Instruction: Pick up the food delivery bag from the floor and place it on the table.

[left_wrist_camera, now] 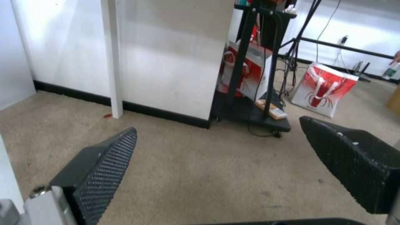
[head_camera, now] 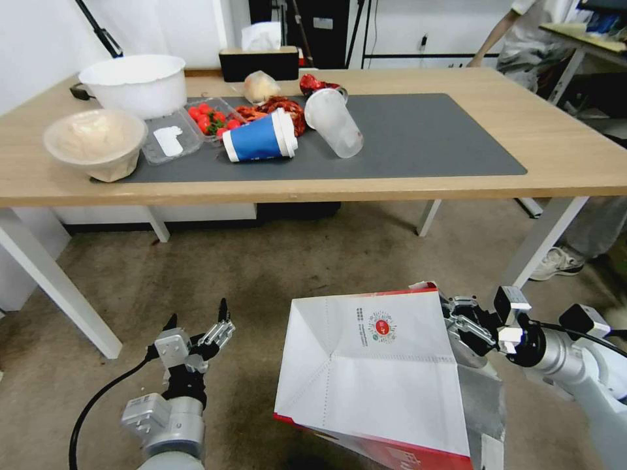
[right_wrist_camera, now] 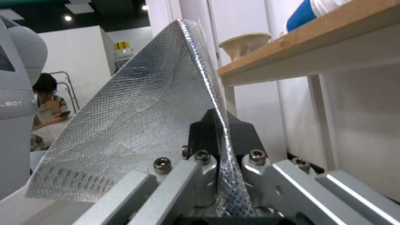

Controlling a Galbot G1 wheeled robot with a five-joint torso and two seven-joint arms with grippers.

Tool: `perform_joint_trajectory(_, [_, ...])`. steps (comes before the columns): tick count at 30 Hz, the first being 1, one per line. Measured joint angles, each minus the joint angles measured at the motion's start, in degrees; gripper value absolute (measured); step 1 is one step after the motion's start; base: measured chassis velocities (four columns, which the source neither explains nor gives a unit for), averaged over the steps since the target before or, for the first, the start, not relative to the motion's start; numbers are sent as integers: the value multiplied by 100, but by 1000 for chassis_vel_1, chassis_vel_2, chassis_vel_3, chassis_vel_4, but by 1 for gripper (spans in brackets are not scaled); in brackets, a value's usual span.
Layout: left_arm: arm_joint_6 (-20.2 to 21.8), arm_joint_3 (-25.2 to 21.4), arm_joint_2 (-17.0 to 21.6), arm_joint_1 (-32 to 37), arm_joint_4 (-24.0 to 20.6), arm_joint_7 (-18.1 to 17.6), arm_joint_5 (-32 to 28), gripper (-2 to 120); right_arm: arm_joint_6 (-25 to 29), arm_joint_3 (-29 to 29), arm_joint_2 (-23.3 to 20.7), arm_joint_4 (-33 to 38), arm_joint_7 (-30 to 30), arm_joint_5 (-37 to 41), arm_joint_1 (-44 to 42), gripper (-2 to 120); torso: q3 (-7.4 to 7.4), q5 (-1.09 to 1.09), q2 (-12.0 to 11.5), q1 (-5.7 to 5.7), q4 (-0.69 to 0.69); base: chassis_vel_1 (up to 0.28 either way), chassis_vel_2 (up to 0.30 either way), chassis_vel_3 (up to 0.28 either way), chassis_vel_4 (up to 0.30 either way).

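Right gripper (head_camera: 457,320) is clamped on the edge of the food delivery bag (head_camera: 372,372); in the right wrist view the jaws are pinched tight on the silver foil lining of the bag wall (right_wrist_camera: 137,118), with the foil running straight up between the two pads. The bag hangs tilted in front of the robot, near the lower middle of the head view. Its white panel with the small round red logo (head_camera: 382,328) faces up, and a red side shows along its lower edge. I cannot tell whether its bottom touches the floor (head_camera: 261,274).

Left gripper (head_camera: 199,326) sits low on the robot's left, apart from the bag, jaws wide open and holding nothing. From the left wrist view the two black textured pads (left_wrist_camera: 104,168) are spread over bare floor.

The bench (head_camera: 575,156) stands ahead, light wood with white angled legs and a dark grey mat (head_camera: 431,137) on top. The mat's left part is cluttered: a blue paper cup (head_camera: 258,138) lying on its side, a clear plastic cup (head_camera: 334,123) tipped over, a tray of cherry tomatoes (head_camera: 210,119), red crayfish scraps (head_camera: 277,108), a beige bowl (head_camera: 95,140) and a white bowl (head_camera: 136,83). The right half of the mat is bare.
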Motion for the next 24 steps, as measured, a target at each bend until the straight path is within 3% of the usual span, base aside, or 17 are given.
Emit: perform_joint_trajectory(24, [1, 0, 35, 31, -41, 46, 11, 98, -25, -81, 285, 226, 87, -109, -51, 0, 381, -1, 576, 193, 0, 0, 0, 0, 0])
